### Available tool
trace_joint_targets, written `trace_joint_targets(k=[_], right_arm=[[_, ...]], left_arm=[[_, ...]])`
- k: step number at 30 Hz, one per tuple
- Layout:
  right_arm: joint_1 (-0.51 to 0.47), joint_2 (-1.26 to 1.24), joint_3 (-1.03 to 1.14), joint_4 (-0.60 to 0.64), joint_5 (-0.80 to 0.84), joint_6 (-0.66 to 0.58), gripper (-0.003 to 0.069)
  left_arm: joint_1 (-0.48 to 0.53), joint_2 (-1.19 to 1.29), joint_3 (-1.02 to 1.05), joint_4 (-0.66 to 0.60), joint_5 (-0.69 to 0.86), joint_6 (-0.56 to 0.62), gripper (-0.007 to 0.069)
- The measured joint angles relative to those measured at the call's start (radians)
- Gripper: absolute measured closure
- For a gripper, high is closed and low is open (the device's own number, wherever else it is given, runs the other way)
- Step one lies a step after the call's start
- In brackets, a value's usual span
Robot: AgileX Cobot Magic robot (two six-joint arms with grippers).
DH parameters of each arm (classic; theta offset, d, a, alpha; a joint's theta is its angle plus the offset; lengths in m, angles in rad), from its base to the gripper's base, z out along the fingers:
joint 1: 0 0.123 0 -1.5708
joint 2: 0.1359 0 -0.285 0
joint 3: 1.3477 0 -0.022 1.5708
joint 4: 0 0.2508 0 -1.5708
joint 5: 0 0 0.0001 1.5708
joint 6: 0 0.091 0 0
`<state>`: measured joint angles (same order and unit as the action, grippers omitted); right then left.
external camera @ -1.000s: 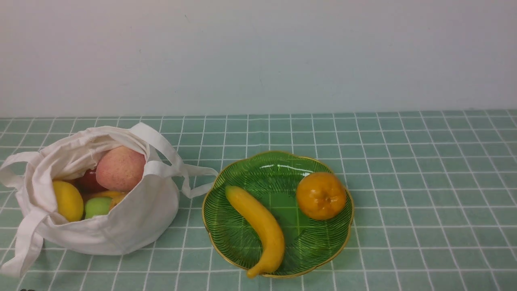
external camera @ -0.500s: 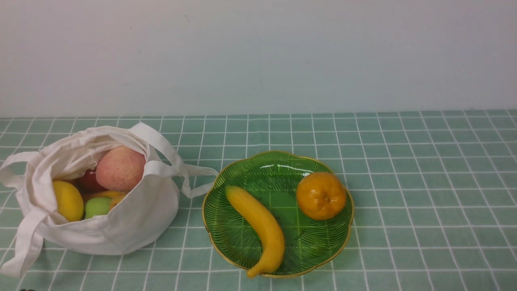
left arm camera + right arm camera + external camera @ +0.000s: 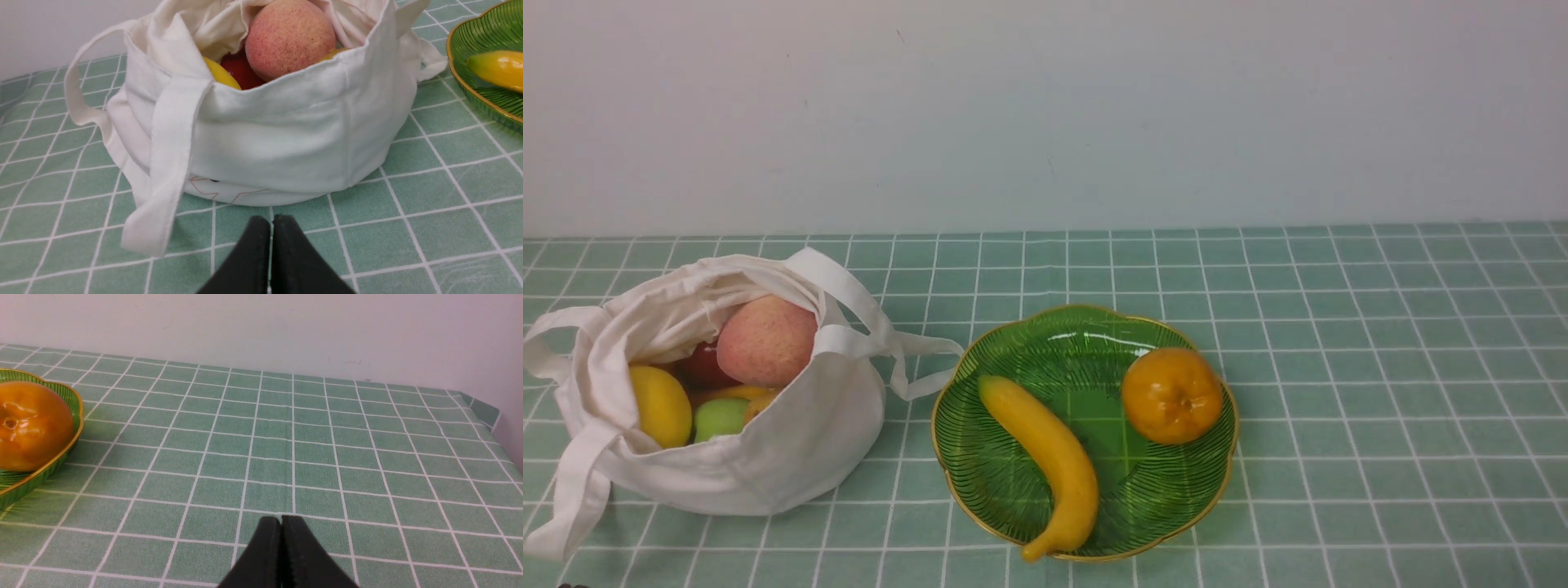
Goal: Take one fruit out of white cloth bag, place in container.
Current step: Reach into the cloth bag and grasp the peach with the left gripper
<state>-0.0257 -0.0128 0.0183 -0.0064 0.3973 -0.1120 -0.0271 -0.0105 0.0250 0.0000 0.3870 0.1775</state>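
Note:
The white cloth bag [image 3: 768, 441] [image 3: 294, 134] sits open at the table's left. A pink speckled peach [image 3: 766, 340] [image 3: 290, 38] lies on top of the fruit inside it. The green glass plate [image 3: 1005, 490] [image 3: 490, 36] with a gold rim stands just right of the bag. My left gripper [image 3: 271, 220] is shut with nothing in it, low over the cloth just in front of the bag. In the right wrist view my right gripper [image 3: 281, 520] is shut and empty, over bare cloth to the right of the plate [image 3: 49, 469]. Neither gripper shows in the front view.
On the plate lie a yellow banana [image 3: 1045, 457] and an orange mandarin [image 3: 1173, 395] [image 3: 28, 424]. The bag also holds a red apple [image 3: 703, 365], a yellow fruit [image 3: 660, 406] and a green one [image 3: 719, 418]. A strap [image 3: 923, 359] reaches toward the plate. A wall rises behind the table.

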Motion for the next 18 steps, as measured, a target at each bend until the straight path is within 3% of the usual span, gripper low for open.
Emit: trace_joint_targets(k=[5,9,18], right_arm=[[0.0,0.0,0.0,0.0,0.0,0.0,0.0674],[0.0,0.0,0.0,0.0,0.0,0.0,0.0674],[0.0,0.0,0.0,0.0,0.0,0.0,0.0674]], left_arm=[[0.0,0.0,0.001,0.053,-0.009,0.0,0.0632],[0.0,0.0,0.003,0.027,-0.082,-0.037,0.0632],[0.0,0.0,0.003,-0.375,-0.309,-0.326,0.0632]])
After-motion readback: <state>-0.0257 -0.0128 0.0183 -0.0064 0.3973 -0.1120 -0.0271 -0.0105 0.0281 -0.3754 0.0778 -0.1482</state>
